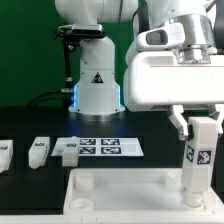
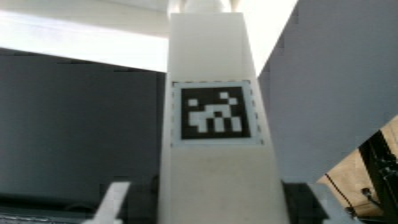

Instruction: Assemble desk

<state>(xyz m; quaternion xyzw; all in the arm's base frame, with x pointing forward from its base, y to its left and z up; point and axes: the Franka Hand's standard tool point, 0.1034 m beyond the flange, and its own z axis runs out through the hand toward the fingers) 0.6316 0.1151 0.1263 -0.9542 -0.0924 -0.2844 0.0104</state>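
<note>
The jaws pinch a tagged leg [image 1: 201,155] upright at a corner of the tabletop [image 1: 120,200], seemingly to seat it squarely.

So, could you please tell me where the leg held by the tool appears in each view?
Exterior view: the leg stands upright at the exterior view's right, gripped by the tool, its lower end at the tabletop's corner.
Wrist view: the leg fills the middle of the picture, seen close up.
Shared landmark: the black-and-white tag on the leg's face.
</note>
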